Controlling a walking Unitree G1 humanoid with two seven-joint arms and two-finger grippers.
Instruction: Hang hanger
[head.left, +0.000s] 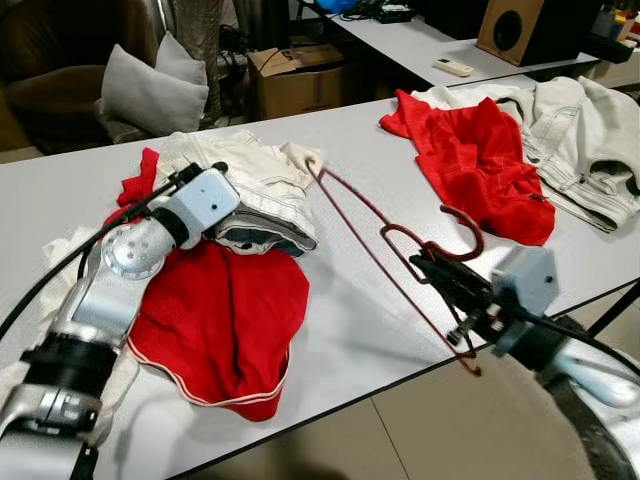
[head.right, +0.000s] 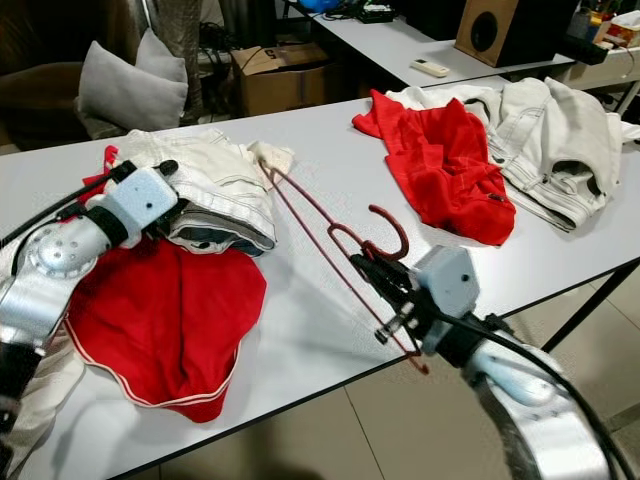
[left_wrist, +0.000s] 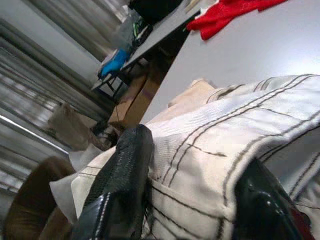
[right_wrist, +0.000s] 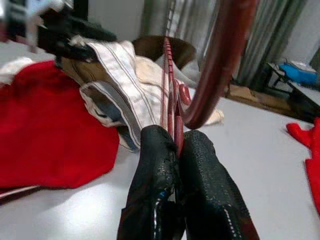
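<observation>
Right wrist view shows the right gripper (right_wrist: 176, 150) with its two black fingers (right_wrist: 155, 165) pressed together on the thin dark red wire hanger (right_wrist: 170, 95), pinching it just below the curved hook that rises past the pads. In the left eye view that gripper (head.left: 432, 265) holds the hanger (head.left: 365, 225) above the front part of the long grey table (head.left: 350, 330), the hook curling up beside the fingers, one wire end reaching back to the cream denim garment with dark stitching (head.left: 255, 185) and the other slanting down past the table's front edge. The left gripper (left_wrist: 190, 200) sits with its fingers spread on either side of a thick fold of that cream denim, one finger against the cloth; whether the fold is truly gripped cannot be told. In the left eye view the left gripper's white wrist housing lies on the near side of the cream garment, which rests partly over a crumpled red cloth with pale trim (head.left: 225, 320) spread toward the table's front edge. Across the table to the robot's right lie a second red garment (head.left: 470, 160) and, touching it, a pale off-white denim jacket (head.left: 580, 140). Behind the table are a grey cushion (head.left: 150, 90), a cardboard box (head.left: 300, 75), and a second table carrying a white remote (head.left: 455, 67) and a wooden speaker (head.left: 510, 30).
</observation>
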